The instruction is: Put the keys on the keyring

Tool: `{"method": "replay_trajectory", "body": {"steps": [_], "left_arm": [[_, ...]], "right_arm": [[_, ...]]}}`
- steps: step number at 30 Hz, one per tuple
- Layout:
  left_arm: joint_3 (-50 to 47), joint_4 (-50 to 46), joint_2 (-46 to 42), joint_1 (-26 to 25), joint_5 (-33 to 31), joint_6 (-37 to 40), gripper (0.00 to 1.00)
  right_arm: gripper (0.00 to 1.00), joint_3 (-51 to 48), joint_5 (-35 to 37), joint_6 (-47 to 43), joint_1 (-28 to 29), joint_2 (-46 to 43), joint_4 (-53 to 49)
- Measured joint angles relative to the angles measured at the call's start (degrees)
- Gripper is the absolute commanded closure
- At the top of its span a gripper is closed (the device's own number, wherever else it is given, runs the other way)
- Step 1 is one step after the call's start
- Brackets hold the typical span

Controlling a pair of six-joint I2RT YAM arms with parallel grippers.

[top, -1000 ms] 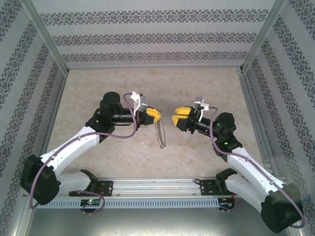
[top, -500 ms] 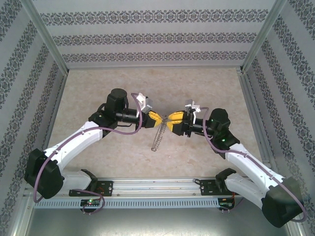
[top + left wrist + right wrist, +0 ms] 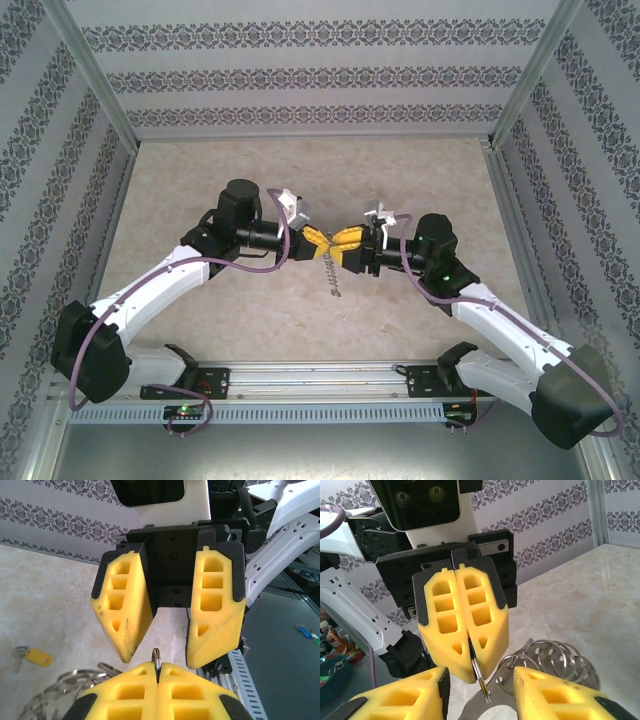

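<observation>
My left gripper (image 3: 320, 243) is shut on one small split ring of the keyring (image 3: 336, 277), which hangs below it above the table's middle. In the left wrist view the ring's edge (image 3: 156, 658) sticks up from between my left gripper's (image 3: 157, 674) pressed pads. My right gripper (image 3: 344, 244) faces it tip to tip, open. Its fingers (image 3: 547, 690) straddle that held ring (image 3: 481, 677) without touching it. The keyring's flat metal band and silvery loops (image 3: 555, 659) dangle behind. A tiny yellow-headed key (image 3: 34, 656) lies on the table.
Patterned walls and metal corner posts (image 3: 520, 75) enclose the beige table (image 3: 300, 170). A slotted rail (image 3: 320, 410) runs along the near edge between the arm bases. Small blue and green pieces (image 3: 304, 631) lie on the grey ledge beyond it.
Both grippers have come together over the table's middle until their tips nearly meet. The keyring swung along under the left gripper. The right jaws have narrowed around the held ring.
</observation>
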Motion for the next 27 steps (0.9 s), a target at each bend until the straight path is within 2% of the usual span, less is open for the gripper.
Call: {"method": "replay_trajectory", "body": {"steps": [5,9,11,13,17,23,27], "left_arm": [[0.0,0.0,0.0,0.0,-0.2,0.0,1.00],[0.0,0.0,0.0,0.1,-0.4,0.0,1.00],[0.0,-0.2,0.0,0.1,-0.5,0.0,1.00],[0.0,-0.1,0.0,0.1,-0.8,-0.3,0.82],[-1.2,3.1,-0.7,0.0,-5.0,-3.3,0.68],[-9.6,14.3,-8.9,-0.3,-14.3,-8.7,0.62],[-11.1,19.1,-11.0,-0.3,-17.4,-11.5,0.62]], "right_arm": [[0.81,0.1,-0.3,-0.4,0.1,1.1,0.1],[1.00,0.1,-1.0,-0.7,0.1,1.1,0.4],[1.00,0.1,-1.1,-1.0,0.1,1.1,0.5],[1.00,0.2,-1.1,-1.0,0.1,1.0,0.5],[1.00,0.1,0.3,-1.0,0.0,0.6,0.9],[1.00,-1.4,2.2,-0.2,-1.2,-1.0,2.2],[1.00,-2.2,2.9,0.9,-1.2,-2.0,3.8]]}}
